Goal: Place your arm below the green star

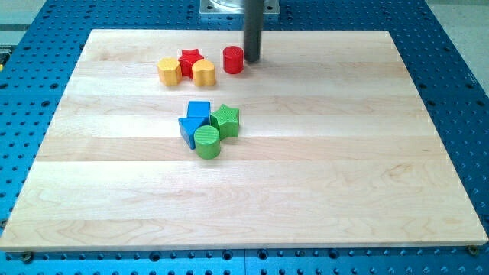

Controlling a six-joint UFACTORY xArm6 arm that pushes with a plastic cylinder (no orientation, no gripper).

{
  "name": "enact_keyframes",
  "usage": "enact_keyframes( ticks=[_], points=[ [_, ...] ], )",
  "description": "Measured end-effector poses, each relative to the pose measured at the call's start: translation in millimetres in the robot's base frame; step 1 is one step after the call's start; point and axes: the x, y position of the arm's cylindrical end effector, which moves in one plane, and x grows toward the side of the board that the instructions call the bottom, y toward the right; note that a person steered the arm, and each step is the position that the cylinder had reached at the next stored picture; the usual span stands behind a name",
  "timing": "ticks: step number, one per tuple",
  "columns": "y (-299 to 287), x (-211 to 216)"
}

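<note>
While my tip (251, 59) touches the red cylinder (233, 59) (no jaws), green star (225, 120) well below.

No readable text anywhere in my view.

I looked over the wooden board (244, 183), the blue perforated table (451, 69) around it, and every block from the red cylinder (233, 59) to the green star (225, 120); none carried a letter, number, brand or sign that I could read, nor did my rod.
</note>
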Motion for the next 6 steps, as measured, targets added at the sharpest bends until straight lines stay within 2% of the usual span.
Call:
enact_keyframes(
  ticks=[1, 2, 3, 4, 5, 6],
  points=[
    [-51, 3],
    [-13, 3],
    [82, 37],
    [108, 111],
    [108, 123],
    [84, 183]
  ],
)
